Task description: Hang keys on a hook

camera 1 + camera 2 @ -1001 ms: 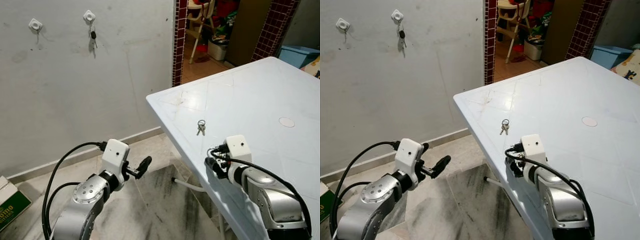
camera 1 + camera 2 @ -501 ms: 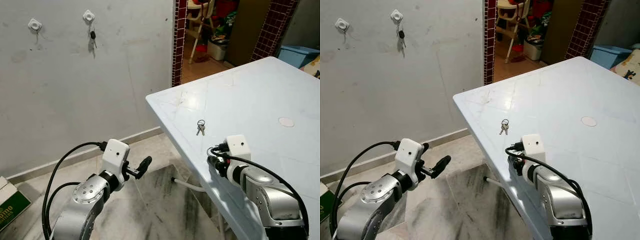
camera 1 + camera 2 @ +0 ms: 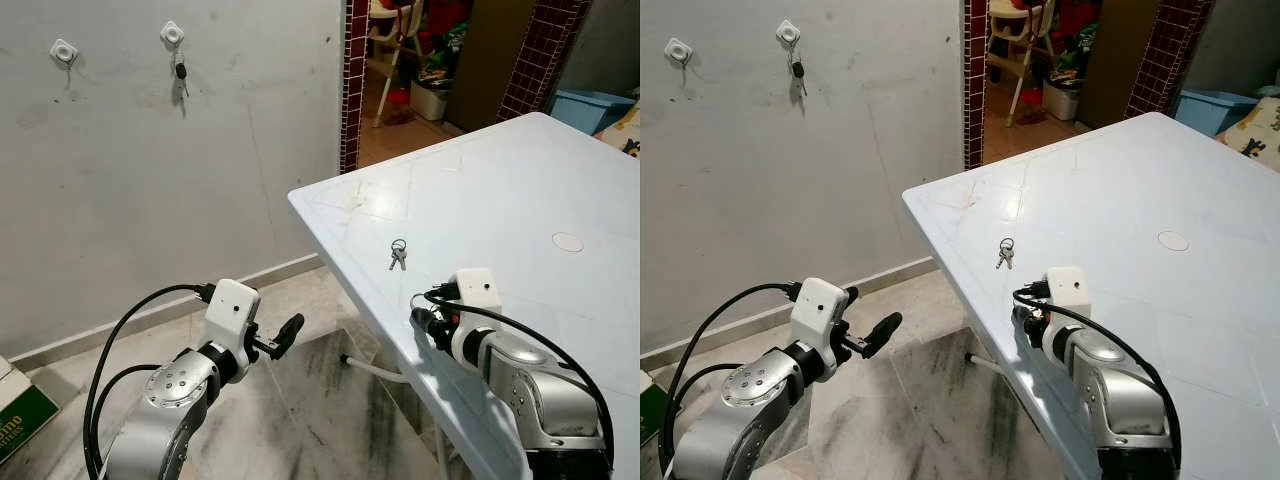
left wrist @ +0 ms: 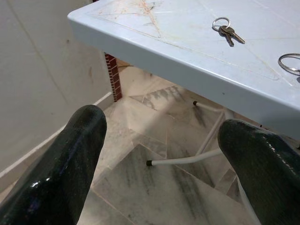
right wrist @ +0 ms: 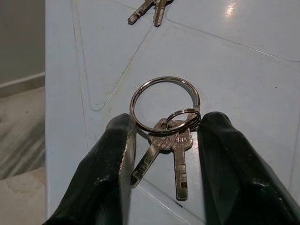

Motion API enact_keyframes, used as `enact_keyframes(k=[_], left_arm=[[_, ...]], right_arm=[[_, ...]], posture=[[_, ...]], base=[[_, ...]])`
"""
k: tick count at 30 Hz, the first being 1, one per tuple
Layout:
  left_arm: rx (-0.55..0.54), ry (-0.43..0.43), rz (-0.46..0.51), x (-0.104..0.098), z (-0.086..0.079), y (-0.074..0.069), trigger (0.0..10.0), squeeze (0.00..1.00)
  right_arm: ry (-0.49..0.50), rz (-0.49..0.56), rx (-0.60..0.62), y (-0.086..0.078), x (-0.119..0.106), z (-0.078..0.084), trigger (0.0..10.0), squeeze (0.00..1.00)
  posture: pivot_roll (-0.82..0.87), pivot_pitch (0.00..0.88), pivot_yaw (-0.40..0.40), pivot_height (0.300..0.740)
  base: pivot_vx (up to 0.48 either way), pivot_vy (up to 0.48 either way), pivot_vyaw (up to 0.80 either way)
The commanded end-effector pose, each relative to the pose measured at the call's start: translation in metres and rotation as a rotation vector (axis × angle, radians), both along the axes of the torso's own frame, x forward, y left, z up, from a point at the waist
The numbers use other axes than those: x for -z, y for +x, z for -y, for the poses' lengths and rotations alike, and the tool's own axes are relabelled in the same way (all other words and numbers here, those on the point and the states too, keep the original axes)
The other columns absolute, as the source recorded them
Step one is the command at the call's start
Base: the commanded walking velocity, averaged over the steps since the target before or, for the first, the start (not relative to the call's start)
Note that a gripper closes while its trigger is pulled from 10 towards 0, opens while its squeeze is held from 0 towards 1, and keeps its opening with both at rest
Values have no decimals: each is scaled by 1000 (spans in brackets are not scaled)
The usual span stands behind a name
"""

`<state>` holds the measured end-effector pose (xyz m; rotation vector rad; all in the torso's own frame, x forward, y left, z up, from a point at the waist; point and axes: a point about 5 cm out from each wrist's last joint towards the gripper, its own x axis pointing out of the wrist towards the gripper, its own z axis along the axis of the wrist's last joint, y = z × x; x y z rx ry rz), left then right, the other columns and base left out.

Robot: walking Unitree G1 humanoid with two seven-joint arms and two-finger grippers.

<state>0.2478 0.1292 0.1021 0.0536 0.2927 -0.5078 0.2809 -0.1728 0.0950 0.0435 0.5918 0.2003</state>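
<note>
A silver ring with two keys (image 5: pixel 165 123) lies low over the white table (image 3: pixel 480 190), near its front edge. My right gripper (image 5: pixel 164 129) is shut on it, a black finger pressing each side of the ring. A second bunch of keys (image 3: pixel 398 254) lies on the table just beyond. On the grey wall are two white hooks: the left hook (image 3: pixel 64 51) is bare, and the right hook (image 3: pixel 172 35) carries a dark key (image 3: pixel 180 71). My left gripper (image 3: pixel 285 332) is open above the marble floor, left of the table.
The table's corner juts toward the wall, with white legs (image 3: pixel 375 368) under it. A tiled doorway (image 3: pixel 357 85) opens behind onto a room with a chair. A blue bin (image 3: pixel 598 105) stands at the far right, and a box (image 3: pixel 15 405) on the floor at the left.
The view has shifted slightly. My right gripper has stayed in place over the table. The left arm has held its place.
</note>
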Motion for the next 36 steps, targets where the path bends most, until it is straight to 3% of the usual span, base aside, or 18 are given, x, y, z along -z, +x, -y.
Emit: enact_keyframes(k=[1, 3, 12, 13, 15, 16, 17, 18, 19, 36], left_arm=[[11, 10, 5, -3, 0, -1, 10000, 0], [11, 11, 5, -3, -1, -1, 10000, 0], [11, 14, 2, -3, -1, 0, 10000, 0], [12, 14, 2, -3, -1, 0, 10000, 0], [12, 15, 1, -3, -1, 0, 10000, 0], [13, 15, 1, -3, 0, -1, 10000, 0], [13, 15, 0, -3, 0, -1, 10000, 0], [13, 15, 0, -3, 0, -1, 10000, 0], [13, 15, 0, -3, 0, -1, 10000, 0], [15, 17, -1, -3, 0, 0, 10000, 0]], right_arm=[[50, -22, -4, 0, 4, -5, 9608, 0], [75, -22, -2, 1, 4, -7, 10000, 0], [132, -20, 1, 4, 4, -14, 10000, 0], [135, -22, 4, 5, 4, -15, 9020, 0], [138, -24, 7, 5, 5, -15, 9020, 0], [139, -24, 6, 6, 5, -17, 4863, 0], [139, -25, 3, 6, 6, -19, 1333, 0], [139, -25, 3, 6, 6, -19, 1333, 0], [139, -25, 3, 6, 6, -20, 0, 0], [90, 9, 26, 10, 4, -17, 0, 0]], posture=[[18, 10, 43, 740], [23, 14, 43, 740], [24, 16, 45, 740], [24, 16, 45, 740], [24, 17, 47, 740], [26, 17, 47, 740], [26, 17, 47, 740], [26, 17, 47, 740], [28, 19, 47, 740], [27, 21, 46, 740]], base=[[0, 0, 0], [0, 0, 0], [0, 0, 0], [0, 0, 0], [0, 0, 0], [0, 0, 0], [0, 0, 0], [0, 0, 0], [0, 0, 0], [0, 0, 0]])
